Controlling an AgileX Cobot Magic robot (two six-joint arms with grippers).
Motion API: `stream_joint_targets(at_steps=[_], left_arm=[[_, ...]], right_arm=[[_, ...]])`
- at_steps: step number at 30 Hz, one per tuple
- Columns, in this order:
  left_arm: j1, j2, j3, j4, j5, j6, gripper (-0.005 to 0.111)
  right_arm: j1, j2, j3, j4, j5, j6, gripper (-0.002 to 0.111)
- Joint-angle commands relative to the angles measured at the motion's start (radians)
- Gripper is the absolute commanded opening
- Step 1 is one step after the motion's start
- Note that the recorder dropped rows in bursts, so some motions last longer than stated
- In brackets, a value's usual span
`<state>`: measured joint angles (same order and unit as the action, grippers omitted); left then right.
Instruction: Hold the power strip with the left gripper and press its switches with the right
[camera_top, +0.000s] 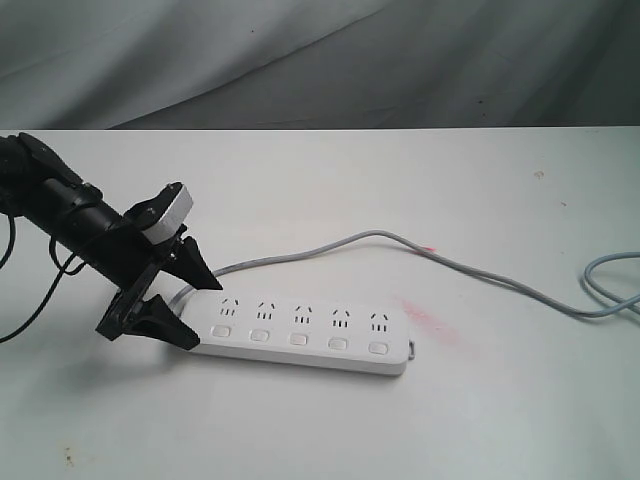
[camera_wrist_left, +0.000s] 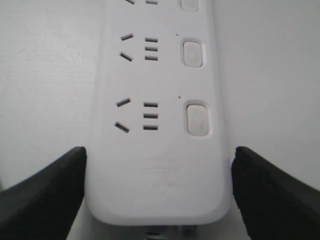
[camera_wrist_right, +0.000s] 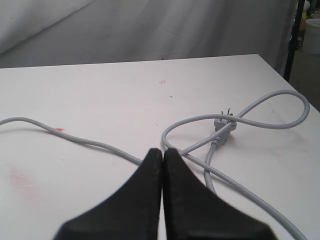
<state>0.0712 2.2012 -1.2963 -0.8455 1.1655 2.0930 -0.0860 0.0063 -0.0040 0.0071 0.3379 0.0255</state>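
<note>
- On the white table (camera_top: 500, 420) lies the long flat white plastic power strip (camera_top: 300, 335), its thin grey cord (camera_top: 480, 275) trailing off to the right.
- At the strip's cord end sits the slim black left end effector (camera_top: 205, 314), one pointed finger on each side and right against the strip's edges. We cannot tell whether it is actually squeezing.
- We judge the holding step as reached or nearly so.
- Pressing looks not yet begun. The right end effector (camera_wrist_right: 162, 150) has its black fingers closed tip to tip with nothing between them. Its own camera shows only cord and the grey plug (camera_wrist_right: 223, 125), not the strip, and it is absent from the exterior view.
- By our reading, all the small square white switches (camera_top: 299, 339) are left to press, though none shows its state.
- Our count is one strip, five switches, five socket groups, one cord, one plug and two end effectors.
</note>
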Motion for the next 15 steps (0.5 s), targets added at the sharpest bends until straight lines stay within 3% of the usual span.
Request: stream_joint_targets(at_steps=[1,15], left_arm=[[-0.001,-0.002,-0.006,-0.009,0.008,0.000,0.023],[-0.001,-0.001,-0.006,-0.049,0.014,0.000,0.023]], right_arm=[[-0.007,-0.006,0.004,-0.014,0.001,-0.001,0.000],[-0.007,-0.006,0.004,-0.014,0.001,-0.001,0.000]])
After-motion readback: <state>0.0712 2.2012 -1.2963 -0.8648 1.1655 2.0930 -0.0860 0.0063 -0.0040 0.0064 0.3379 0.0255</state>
